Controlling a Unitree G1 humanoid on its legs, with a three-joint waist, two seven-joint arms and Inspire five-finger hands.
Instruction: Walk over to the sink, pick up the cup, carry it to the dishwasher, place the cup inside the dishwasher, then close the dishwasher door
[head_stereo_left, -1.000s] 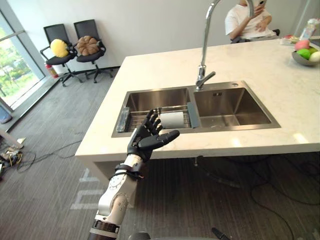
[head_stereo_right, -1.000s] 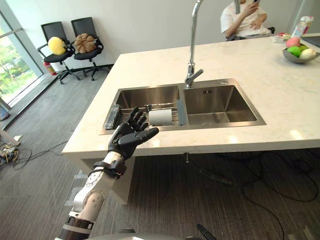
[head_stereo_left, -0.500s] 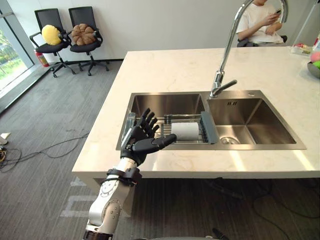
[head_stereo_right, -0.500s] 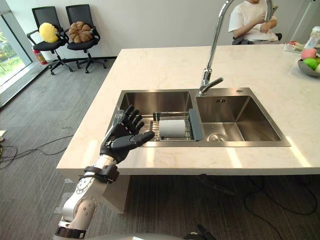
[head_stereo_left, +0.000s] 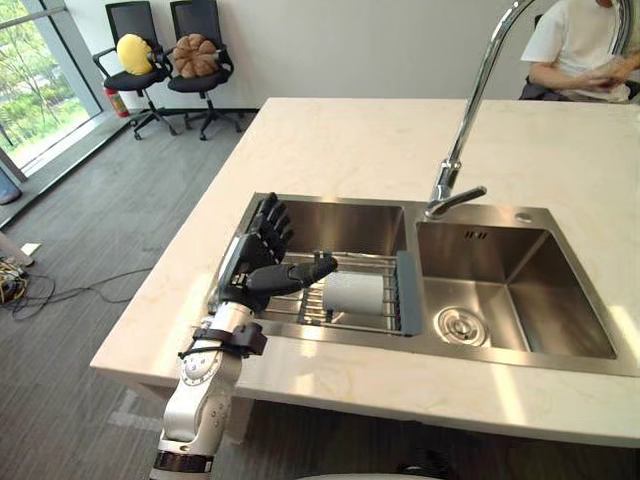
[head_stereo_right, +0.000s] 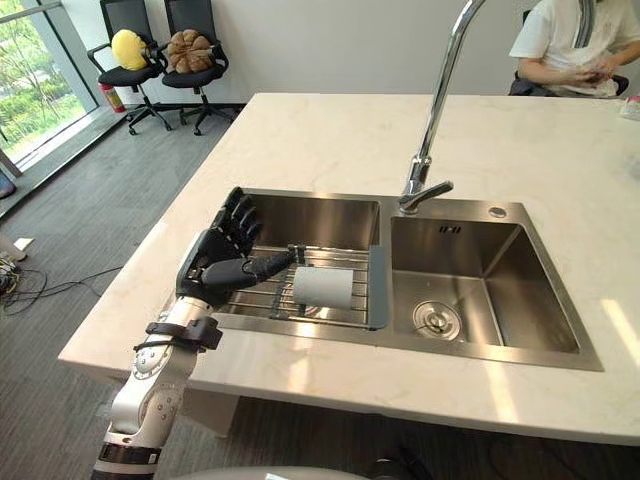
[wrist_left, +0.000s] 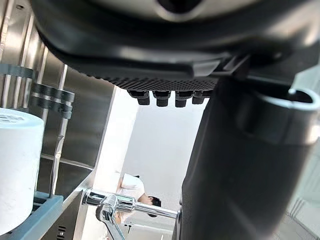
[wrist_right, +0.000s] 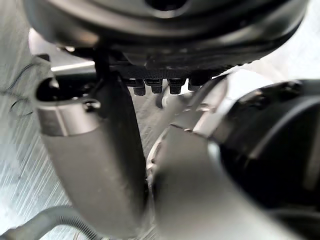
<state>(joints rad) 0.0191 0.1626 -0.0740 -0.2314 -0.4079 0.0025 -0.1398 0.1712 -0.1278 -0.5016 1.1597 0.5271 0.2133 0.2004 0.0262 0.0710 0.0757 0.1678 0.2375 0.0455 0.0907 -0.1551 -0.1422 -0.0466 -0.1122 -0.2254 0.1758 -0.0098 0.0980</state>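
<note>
Cup lies on its side on the wire rack across the sink's left basin, ends pointing left and right. On the floor at the far left you have two chairs with cushions on them. Your left hand hangs over the left end of the rack, fingers straight and spread. Its thumb points right with the tip just beside the cup's left end, and it holds nothing. Right of the cup comes the right basin. The faucet rises from the far rim between the basins. A person sits at the far right, behind the counter. Your right hand shows in its wrist view, fingers straight, thumb out, empty.
</note>
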